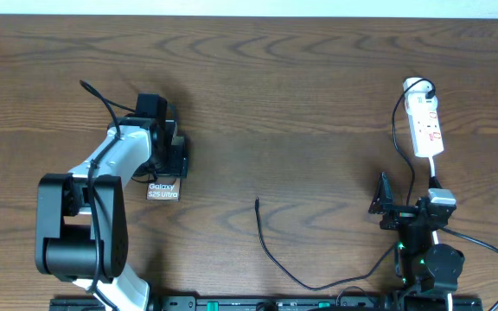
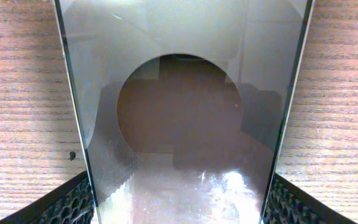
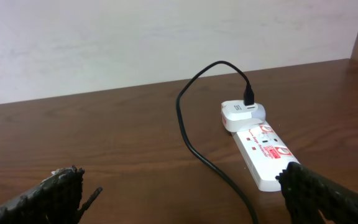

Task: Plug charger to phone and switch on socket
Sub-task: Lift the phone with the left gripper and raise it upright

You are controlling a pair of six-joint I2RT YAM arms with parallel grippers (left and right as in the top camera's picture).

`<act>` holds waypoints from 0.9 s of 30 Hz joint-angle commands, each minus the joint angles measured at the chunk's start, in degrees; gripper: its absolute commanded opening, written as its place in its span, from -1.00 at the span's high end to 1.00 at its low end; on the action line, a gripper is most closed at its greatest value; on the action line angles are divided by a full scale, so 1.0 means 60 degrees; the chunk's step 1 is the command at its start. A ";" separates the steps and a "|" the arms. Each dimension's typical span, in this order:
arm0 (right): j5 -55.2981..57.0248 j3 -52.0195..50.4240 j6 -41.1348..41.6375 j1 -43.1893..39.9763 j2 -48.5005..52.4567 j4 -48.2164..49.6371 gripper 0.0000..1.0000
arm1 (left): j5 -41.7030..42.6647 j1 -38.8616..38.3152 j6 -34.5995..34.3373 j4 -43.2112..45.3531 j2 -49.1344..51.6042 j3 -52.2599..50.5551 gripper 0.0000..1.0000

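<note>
1. Spreading across every view, the brown wood-grain table [image 1: 301, 86] meets a pale, plain wall [image 3: 166, 37].
2. Left gripper [image 2: 182, 202] clamps the phone [image 1: 163, 191] by its long edges, left of centre.
3. Right gripper [image 3: 185, 193] gapes empty near the white socket [image 1: 427, 128], far right.
4. The charger [image 1: 271, 250] lies with its loose tip mid-table, well apart from the phone.
</note>
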 commanded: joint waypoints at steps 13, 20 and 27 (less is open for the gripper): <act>0.0076 -0.0011 -0.0087 0.0029 -0.0055 -0.0044 -0.99 | -0.0076 -0.0004 -0.0080 -0.0499 -0.0248 0.0648 0.84; 0.0080 -0.0011 -0.0087 0.0029 -0.0055 -0.0044 -0.98 | 0.0000 -0.0004 -0.0080 -0.0499 -0.1122 0.0718 0.85; 0.0076 -0.0011 -0.0087 0.0029 -0.0055 -0.0047 -0.98 | 0.2514 -0.0004 -0.0310 -0.0492 -0.2095 0.0718 0.85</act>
